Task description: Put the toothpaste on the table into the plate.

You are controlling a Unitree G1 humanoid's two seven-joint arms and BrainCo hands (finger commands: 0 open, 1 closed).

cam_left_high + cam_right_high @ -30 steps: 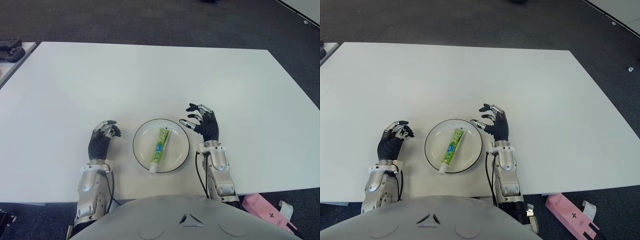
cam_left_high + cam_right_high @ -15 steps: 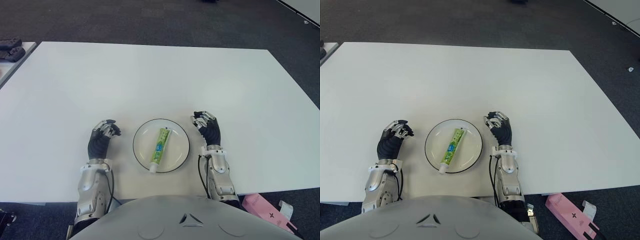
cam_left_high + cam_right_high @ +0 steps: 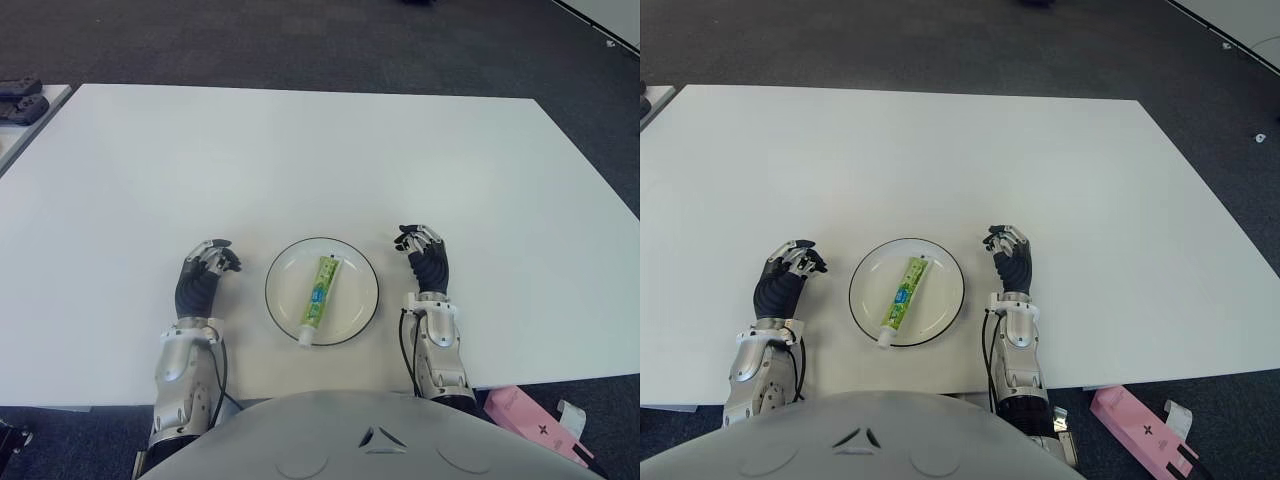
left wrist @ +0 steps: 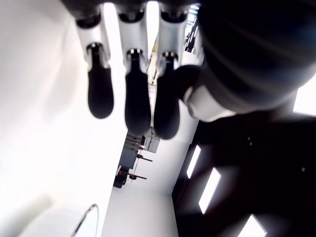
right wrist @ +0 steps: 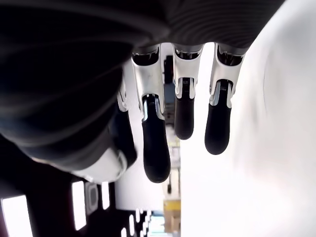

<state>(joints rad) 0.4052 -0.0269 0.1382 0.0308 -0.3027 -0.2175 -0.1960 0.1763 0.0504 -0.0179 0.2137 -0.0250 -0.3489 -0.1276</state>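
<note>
The toothpaste, a green tube with a white cap, lies inside the plate, running from about 12 o'clock down to 6 o'clock on the dish with a slight lean, cap end nearest the robot; the plate is white with a dark rim and sits on the white worktop close to its near edge. The left robot hand shows at 9 o'clock of the plate, just beside it, fingers curled inward and holding nothing; the right robot hand shows at 3 o'clock of the plate, a little apart from the rim, fingers likewise curled and empty; both wrist views show bent fingers with no object between them. A pink box lies on the floor beyond the worktop's near right corner; dark objects sit on a neighbouring surface at far left.
</note>
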